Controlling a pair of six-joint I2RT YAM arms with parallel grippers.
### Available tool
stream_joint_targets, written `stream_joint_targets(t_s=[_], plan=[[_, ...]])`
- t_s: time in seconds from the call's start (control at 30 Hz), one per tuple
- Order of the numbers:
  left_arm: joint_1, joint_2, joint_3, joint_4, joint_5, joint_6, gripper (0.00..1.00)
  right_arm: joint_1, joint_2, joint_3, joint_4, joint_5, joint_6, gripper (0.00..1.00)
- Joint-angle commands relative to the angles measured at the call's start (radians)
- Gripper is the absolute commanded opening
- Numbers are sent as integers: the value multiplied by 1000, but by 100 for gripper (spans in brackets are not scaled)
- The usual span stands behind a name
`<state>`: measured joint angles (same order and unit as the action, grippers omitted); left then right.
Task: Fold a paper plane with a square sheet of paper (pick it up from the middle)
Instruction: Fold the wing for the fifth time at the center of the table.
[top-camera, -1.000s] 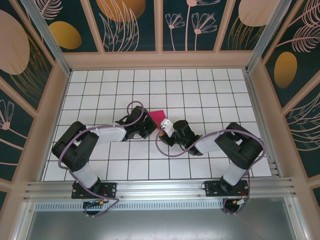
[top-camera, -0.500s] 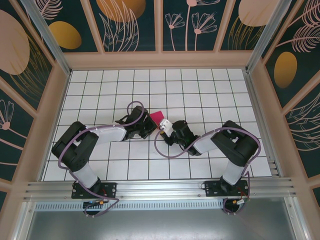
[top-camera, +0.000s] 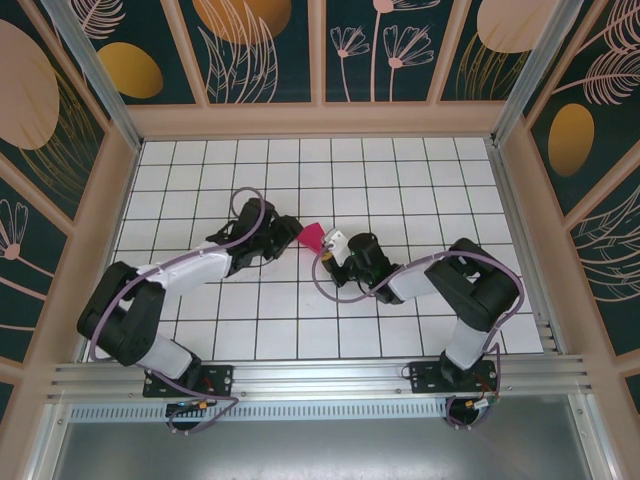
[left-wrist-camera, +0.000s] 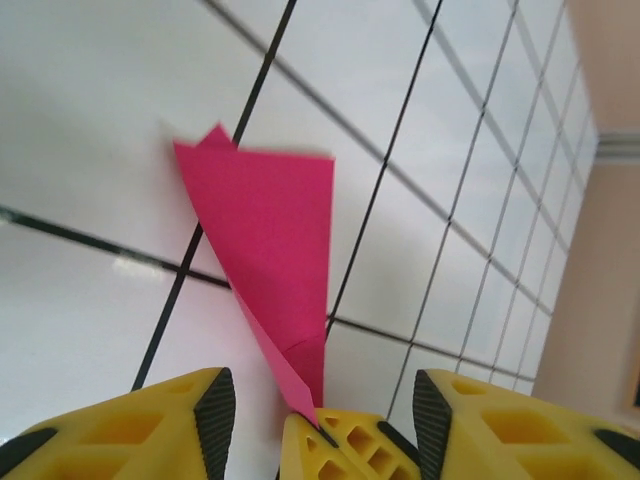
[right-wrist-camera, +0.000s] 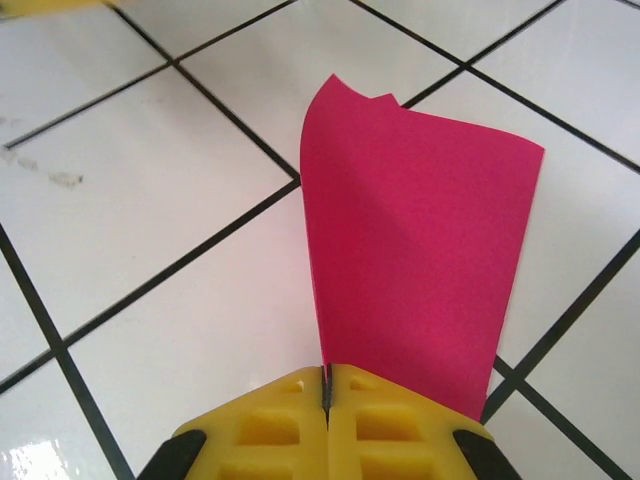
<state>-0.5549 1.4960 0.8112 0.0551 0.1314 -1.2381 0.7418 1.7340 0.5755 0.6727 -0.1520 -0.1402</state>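
The square sheet of paper (top-camera: 311, 236) is folded into a narrow, pointed magenta paper plane shape at the middle of the white grid table. My right gripper (top-camera: 326, 247) is shut on its pointed end, and the wide end fans out ahead of the jaws (right-wrist-camera: 420, 250). The pinch sits at the seam of the right gripper (right-wrist-camera: 327, 385). My left gripper (top-camera: 288, 233) is just left of the paper and open. In the left wrist view the left gripper (left-wrist-camera: 323, 412) straddles the right gripper's yellow fingertips (left-wrist-camera: 350, 450) and the paper (left-wrist-camera: 270, 230) without touching the paper.
The white grid table (top-camera: 400, 170) is boxed in by patterned walls (top-camera: 60, 150) at the back and both sides. An aluminium rail (top-camera: 320, 378) runs along the near edge by the arm bases. Open grid squares lie behind and in front of the grippers.
The left gripper has opened and let go of the paper, and its arm has stretched out flatter to the left. The right gripper has closed onto the paper's pointed end.
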Motion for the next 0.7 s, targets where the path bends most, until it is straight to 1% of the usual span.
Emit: stream_joint_targets(t_s=[0.0, 0.07, 0.17, 0.27, 0.3, 0.4, 0.57, 0.67], plan=[[14, -60, -39, -24, -58, 32, 57, -47, -31, 41, -38, -148, 186, 0], [15, -73, -61, 4, -54, 45, 59, -70, -18, 62, -54, -193, 267, 0], [15, -75, -108, 92, -5, 56, 60, -99, 0, 81, -58, -252, 374, 0], [13, -60, -147, 193, 60, 74, 61, -122, 14, 91, -53, -304, 454, 0], [9, -55, -155, 222, 76, 82, 61, -131, 24, 105, -76, -322, 485, 0], [-9, -29, -156, 259, 95, 105, 61, -160, 71, 145, -121, -400, 543, 0], [-33, 13, -160, 321, 111, 119, 60, -178, 81, 123, -94, -407, 627, 0], [-45, 42, -164, 370, 127, 118, 58, -189, 68, 101, -68, -435, 682, 0]])
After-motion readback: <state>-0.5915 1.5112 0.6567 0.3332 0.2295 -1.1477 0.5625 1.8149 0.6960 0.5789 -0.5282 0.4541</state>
